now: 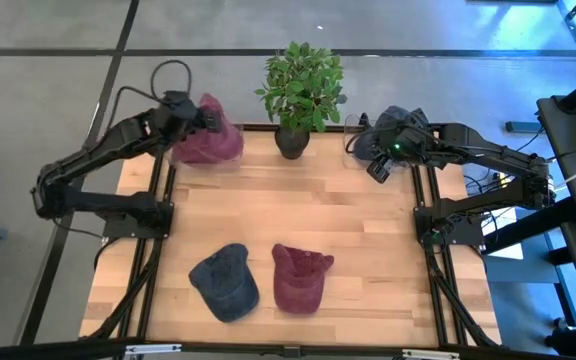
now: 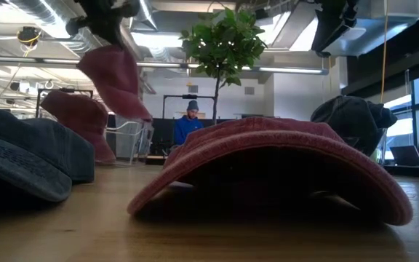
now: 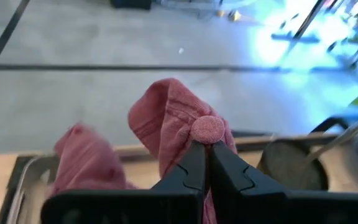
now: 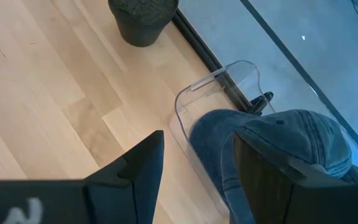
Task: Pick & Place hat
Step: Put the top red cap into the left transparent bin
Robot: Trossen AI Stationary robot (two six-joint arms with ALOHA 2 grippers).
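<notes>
At the far left corner of the worktop (image 1: pixel 368 240), the left end effector (image 3: pixel 207 163) has its fingers pressed together on the top button and crown of a red hat (image 1: pixel 211 140), holding it up. A second bundle of red fabric (image 3: pixel 86 163) lies below it in a clear plastic bin (image 3: pixel 20 180) at that corner; how many hats it makes up cannot be told.

At the far right corner, a clear plastic bin (image 4: pixel 219 78) holds a blue denim hat (image 4: pixel 278 146), which sits partly over the bin's rim. The right end effector (image 4: pixel 194 162) hovers just above this bin, fingers spread apart and touching nothing; the denim hat lies beside one finger.

A potted plant (image 1: pixel 301 92) stands at the middle of the far edge, between the two bins, its dark pot (image 4: pixel 143 18) resting on the wood.

On the near part of the worktop two hats lie side by side, close but apart: a blue denim cap (image 1: pixel 225 282) to the left and a red cap (image 1: pixel 300 277) to the right. The low view is largely filled by the red cap's brim.

The central stretch of the worktop, between the near hats and the far edge, is bare wood. Black frame rails (image 1: pixel 158 215) run along both sides. A seated person (image 2: pixel 190 125) shows in the room beyond.
</notes>
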